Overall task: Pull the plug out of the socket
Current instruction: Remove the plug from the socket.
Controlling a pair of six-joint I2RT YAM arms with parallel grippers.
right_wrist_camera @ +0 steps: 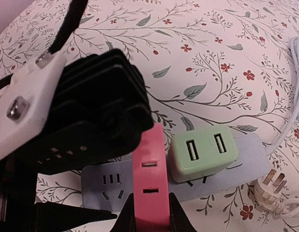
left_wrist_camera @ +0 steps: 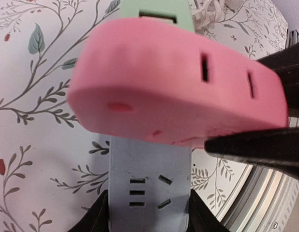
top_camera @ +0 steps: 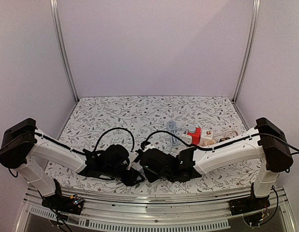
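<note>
The top camera looked down over the table [top_camera: 140, 108] from behind; both wrist cameras sat close, sharing the pink plug [left_wrist_camera: 178, 92].

The pink plug [right_wrist_camera: 150, 179] is a chunky rounded block with slot openings in its faces (two narrow slits on one side, a couple of wider ones along the thin edge). It stands upright over the power strip [right_wrist_camera: 246, 166], roughly mid-length. Honestly can't tell if its pins are still seated. The strip is pale grey-blue and lies flat, sockets up, close to the worktop's near edge, around the middle.
</note>
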